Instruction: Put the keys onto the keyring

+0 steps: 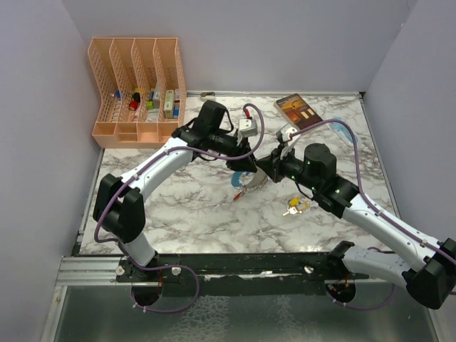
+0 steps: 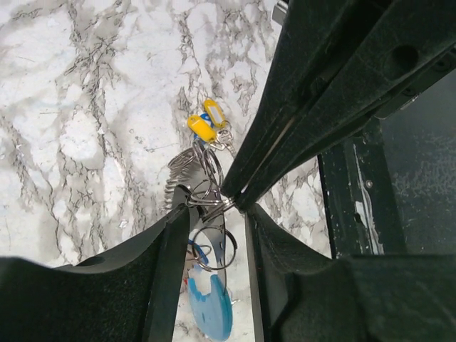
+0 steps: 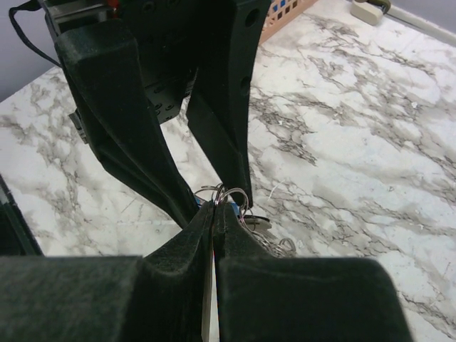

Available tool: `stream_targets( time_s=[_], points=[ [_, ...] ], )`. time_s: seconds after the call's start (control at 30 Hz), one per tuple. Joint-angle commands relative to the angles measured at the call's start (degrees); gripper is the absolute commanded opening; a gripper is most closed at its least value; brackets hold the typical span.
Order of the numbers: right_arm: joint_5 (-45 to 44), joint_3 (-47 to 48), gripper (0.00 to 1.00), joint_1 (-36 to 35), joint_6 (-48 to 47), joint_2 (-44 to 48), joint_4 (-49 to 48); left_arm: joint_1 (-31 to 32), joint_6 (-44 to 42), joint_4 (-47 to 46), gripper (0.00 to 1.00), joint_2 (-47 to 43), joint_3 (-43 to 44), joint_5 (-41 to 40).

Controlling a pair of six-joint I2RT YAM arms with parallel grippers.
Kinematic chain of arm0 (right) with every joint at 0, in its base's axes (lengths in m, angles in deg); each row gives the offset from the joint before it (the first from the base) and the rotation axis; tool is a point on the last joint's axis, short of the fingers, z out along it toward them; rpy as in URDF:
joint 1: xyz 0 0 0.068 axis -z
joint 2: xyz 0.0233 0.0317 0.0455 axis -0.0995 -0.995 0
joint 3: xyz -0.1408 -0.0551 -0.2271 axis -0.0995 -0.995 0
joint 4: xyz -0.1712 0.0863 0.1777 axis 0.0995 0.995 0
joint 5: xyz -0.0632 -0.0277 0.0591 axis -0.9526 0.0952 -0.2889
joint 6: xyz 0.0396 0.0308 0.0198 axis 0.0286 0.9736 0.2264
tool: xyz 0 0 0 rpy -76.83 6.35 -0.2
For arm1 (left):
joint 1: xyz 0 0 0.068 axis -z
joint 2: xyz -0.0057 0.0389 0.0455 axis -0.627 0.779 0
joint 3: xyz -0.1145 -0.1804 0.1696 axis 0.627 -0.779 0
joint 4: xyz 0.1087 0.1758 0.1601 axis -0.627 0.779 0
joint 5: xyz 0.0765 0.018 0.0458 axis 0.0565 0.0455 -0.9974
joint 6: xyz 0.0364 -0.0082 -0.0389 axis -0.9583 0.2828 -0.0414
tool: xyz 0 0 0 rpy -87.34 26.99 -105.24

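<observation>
The keyring [image 1: 246, 184] hangs above the marble table [image 1: 178, 214] between both grippers. In the left wrist view its thin metal rings [image 2: 212, 249], light-blue piece [image 2: 211, 306] and grey metal pieces [image 2: 182, 174] show. My right gripper [image 3: 216, 208] is shut on the ring wires [image 3: 231, 196] at its fingertips. My left gripper [image 2: 214, 214] stands open, its fingers on either side of the hanging ring with a gap showing. The keys [image 1: 294, 206], with yellow tags [image 2: 203, 125], lie on the table just right of the bunch.
A peach mesh organizer [image 1: 135, 85] with small items stands at the back left. A brown box [image 1: 299, 110] and a bluish clear item [image 1: 342, 132] lie at the back right. Grey walls close in three sides.
</observation>
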Motion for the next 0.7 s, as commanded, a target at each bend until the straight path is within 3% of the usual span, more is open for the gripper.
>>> stream_targets(
  time_s=[0.0, 0.13, 0.33, 0.4, 0.5, 0.67],
  points=[
    [4.99, -0.46, 0.01, -0.11, 1.84, -0.03, -1.76, 0.01, 1.31, -2.97, 0.41, -1.48, -0.89, 3.94],
    [6.80, -0.68, 0.01, -0.11, 2.29, -0.10, -2.46, 0.01, 0.89, -3.24, 0.42, -1.48, -1.28, 6.26],
    [6.12, -0.72, 0.01, -0.11, 2.14, 0.49, -2.30, 0.01, -0.15, -3.50, 0.27, -1.43, -2.56, 7.20],
    [5.49, -0.65, 0.01, -0.06, 2.14, 0.69, -2.17, 0.01, -0.27, -3.66, 0.30, -1.31, -2.85, 7.52],
    [4.80, -0.65, 0.01, -0.10, 1.99, 1.23, -2.06, 0.01, -0.32, -4.17, 0.42, -1.31, -2.92, 8.89],
    [4.16, -0.53, 0.01, -0.11, 2.04, 1.93, -1.68, 0.01, -0.37, -4.55, 0.45, -0.83, -4.44, 8.95]
  ],
)
